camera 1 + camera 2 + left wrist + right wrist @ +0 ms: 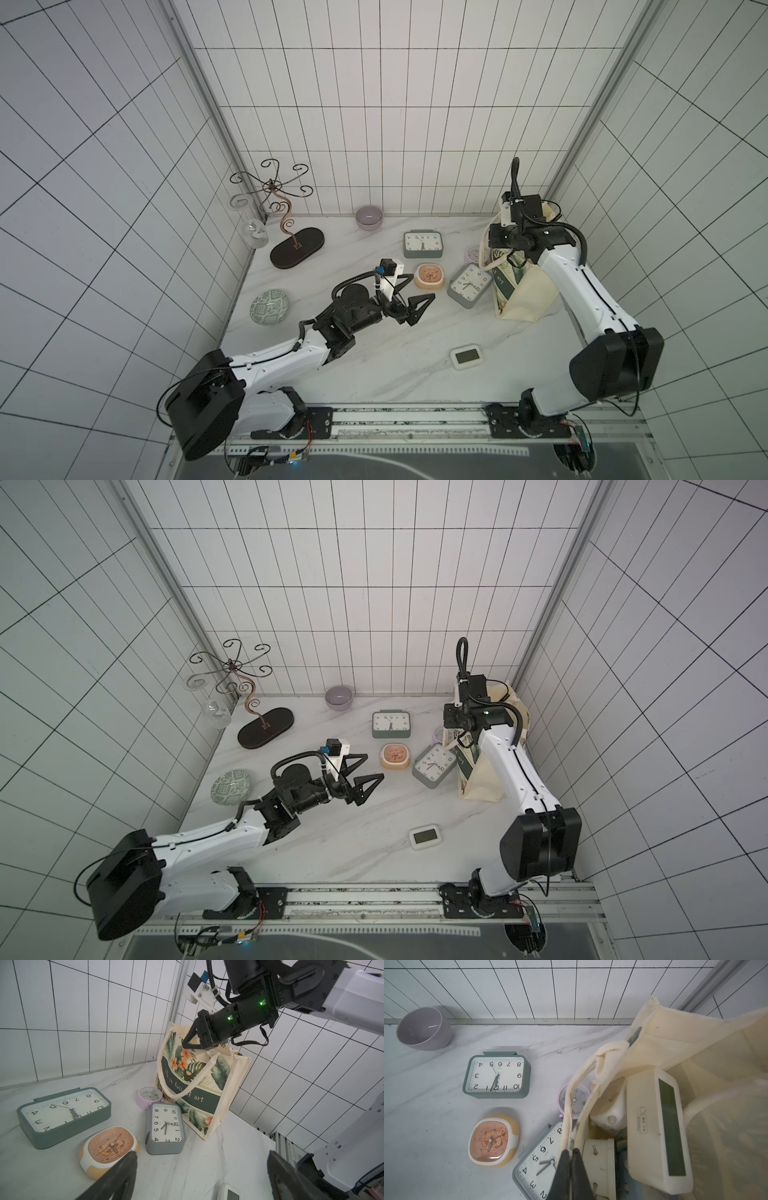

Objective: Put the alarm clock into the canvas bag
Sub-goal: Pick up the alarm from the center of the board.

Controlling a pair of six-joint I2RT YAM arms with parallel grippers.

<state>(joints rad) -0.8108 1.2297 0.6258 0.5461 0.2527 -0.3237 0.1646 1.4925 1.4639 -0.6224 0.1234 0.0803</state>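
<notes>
Fabric at the top rim of the canvas bag [226,1084] is pinched between the fully closed jaws of the right gripper [185,1044], so that the mouth is held up and open. The bag stands by the right edge of the table [374,374], toward the rear right corner, and white clocks [658,1126] can be seen inside it.

The left gripper [422,286] is spread wide and holds nothing. It hangs above the middle of the table, just beside the orange clock [429,276]. That one is judged to be the alarm clock to be picked next. A grey clock [469,286] right beside the bag, a pink clock [473,252] behind it, a large green clock [423,244] nearer the rear edge and a white digital clock [466,357] near the front edge also lie outside the bag.

The orange clock lies flat, face up, so it is best straddled across its narrower sides, with the jaws lowered squarely and closed only once the table is nearly reached. The rim should be raised no higher than needed, lest the bag be tipped onto the grey clock.
</notes>
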